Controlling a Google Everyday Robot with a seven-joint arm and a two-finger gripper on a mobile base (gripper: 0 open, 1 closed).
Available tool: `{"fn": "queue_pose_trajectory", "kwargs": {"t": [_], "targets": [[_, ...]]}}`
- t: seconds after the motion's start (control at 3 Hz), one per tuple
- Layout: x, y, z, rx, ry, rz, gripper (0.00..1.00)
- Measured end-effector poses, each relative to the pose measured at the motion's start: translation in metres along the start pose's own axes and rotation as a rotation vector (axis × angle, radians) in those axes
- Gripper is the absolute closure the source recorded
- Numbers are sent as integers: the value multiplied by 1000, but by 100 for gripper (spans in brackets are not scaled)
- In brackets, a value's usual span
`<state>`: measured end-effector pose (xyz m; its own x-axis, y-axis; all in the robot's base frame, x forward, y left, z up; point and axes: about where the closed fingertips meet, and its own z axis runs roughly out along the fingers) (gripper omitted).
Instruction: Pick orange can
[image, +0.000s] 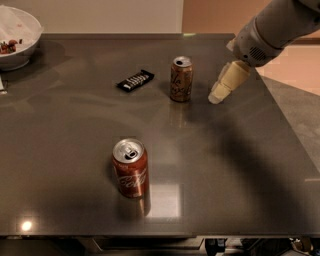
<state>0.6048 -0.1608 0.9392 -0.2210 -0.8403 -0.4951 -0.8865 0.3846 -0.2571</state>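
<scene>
One gap: upright slim orange-brown drink can, near far edge, stands just left of my cream gripper; its opening I cannot tell.
</scene>
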Motion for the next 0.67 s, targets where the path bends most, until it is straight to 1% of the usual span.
{"fn": "queue_pose_trajectory", "kwargs": {"t": [0.33,0.67], "targets": [[-21,-22,24,-8,-64,34,0],[-39,-35,45,-33,-114,63,0]]}}
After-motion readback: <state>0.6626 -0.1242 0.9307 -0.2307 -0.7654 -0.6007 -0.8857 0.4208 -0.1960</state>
